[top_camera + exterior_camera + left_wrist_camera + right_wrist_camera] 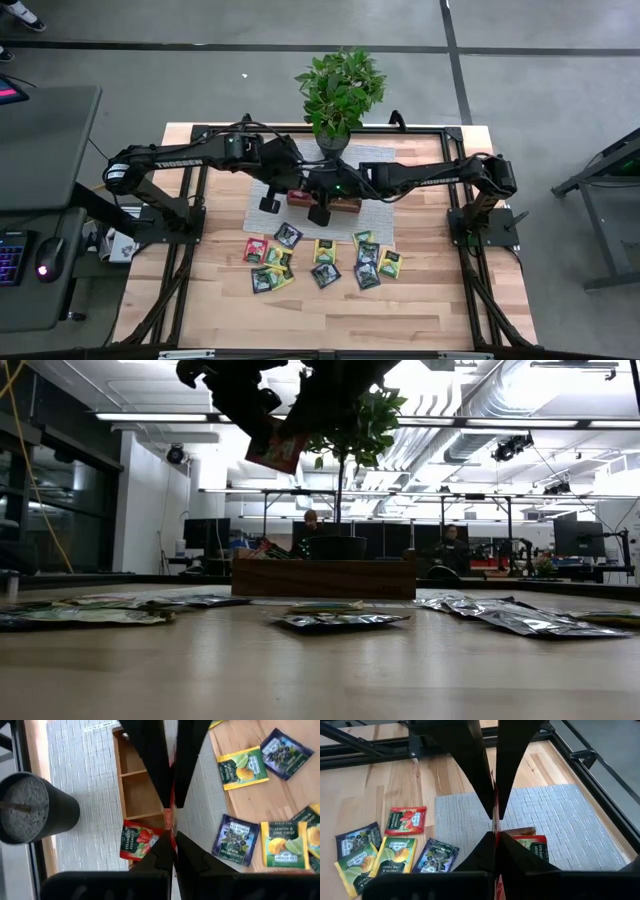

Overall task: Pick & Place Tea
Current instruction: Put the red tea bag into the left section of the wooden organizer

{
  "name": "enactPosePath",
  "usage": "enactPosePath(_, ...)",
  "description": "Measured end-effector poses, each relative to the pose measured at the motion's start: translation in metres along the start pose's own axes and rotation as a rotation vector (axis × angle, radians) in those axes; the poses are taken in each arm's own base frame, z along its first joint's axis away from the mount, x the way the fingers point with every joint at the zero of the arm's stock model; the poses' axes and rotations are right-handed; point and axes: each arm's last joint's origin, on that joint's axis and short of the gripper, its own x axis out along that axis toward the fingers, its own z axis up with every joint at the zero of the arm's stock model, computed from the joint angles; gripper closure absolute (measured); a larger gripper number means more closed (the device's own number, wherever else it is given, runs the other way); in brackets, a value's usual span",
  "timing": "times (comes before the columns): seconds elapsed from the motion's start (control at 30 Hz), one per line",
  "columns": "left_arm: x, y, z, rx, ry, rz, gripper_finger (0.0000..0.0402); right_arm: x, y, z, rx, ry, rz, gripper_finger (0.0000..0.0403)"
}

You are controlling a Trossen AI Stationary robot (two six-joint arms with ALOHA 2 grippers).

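- Above the brown wooden 3-compartment tray, at the middle of the table, both dark arms meet, raised off the surface.
- The left gripper has its 2 fingers pressed together on the thin edge of a red square tea sachet; in the low view that sachet hangs tilted in the air above the tray.
- The right gripper is also closed, its fingers pinched on a thin red edge. It may be the same sachet, but that cannot be told for sure.
- Another red strawberry-printed sachet lies in the tray's end compartment, partly over its rim; the 2 compartments beside it show bare wood.
- The tray rests on a grey woven mat, which lies on the light wooden table.
- A dark round pot with a green leafy plant stands at the far edge of the mat, just behind the tray.
- The remaining flat square sachets, red, yellow-green and dark, lie scattered on the bare wood near the mat's front edge, some overlapping.
- Among them, a lone red sachet lies on the wood just beside the mat, touching none of the tray.
- People sit at desks in the room far behind the table.
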Motion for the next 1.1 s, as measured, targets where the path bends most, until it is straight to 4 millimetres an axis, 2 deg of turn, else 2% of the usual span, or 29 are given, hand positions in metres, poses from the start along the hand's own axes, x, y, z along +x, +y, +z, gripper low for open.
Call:
enactPosePath(0.1, -0.012, 0.005, -0.005, 0.0, 0.01, 0.029, 0.0398, -0.001, 0.0, 0.001, 0.003, -0.006, -0.004, 0.04)
enactPosePath(0.2, -0.027, 0.012, -0.013, -0.02, 0.067, 0.074, 0.0392, -0.001, -0.001, -0.006, -0.01, 0.054, -0.029, 0.0401)
enactPosePath(0.27, -0.044, 0.018, -0.015, -0.029, 0.07, 0.135, 0.0388, 0.002, -0.001, -0.005, 0.007, 0.034, -0.035, 0.0401)
enactPosePath(0.4, -0.063, 0.022, -0.024, -0.064, 0.041, 0.18, 0.0382, -0.001, 0.001, 0.001, 0.043, -0.019, -0.063, 0.0402)
enactPosePath(0.5, -0.08, 0.024, -0.028, -0.094, -0.054, 0.238, 0.0377, -0.002, 0.005, 0.005, 0.054, -0.073, -0.077, 0.0402)
enactPosePath(0.57, -0.092, 0.022, -0.042, -0.126, -0.064, 0.264, 0.0374, -0.004, 0.007, 0.009, 0.065, -0.117, -0.079, 0.0402)
enactPosePath(0.67, -0.109, 0.019, -0.054, -0.166, -0.204, 0.31, 0.037, -0.007, 0.011, 0.016, 0.08, -0.193, -0.068, 0.0402)
enactPosePath(0.87, -0.119, 0.002, -0.087, -0.256, -0.466, 0.325, 0.0368, -0.012, 0.013, 0.03, 0.095, -0.339, -0.051, 0.0403)
enactPosePath(1.1, -0.106, -0.021, -0.117, -0.324, -0.739, 0.301, 0.0368, -0.014, 0.002, 0.045, 0.088, -0.473, -0.006, 0.0403)
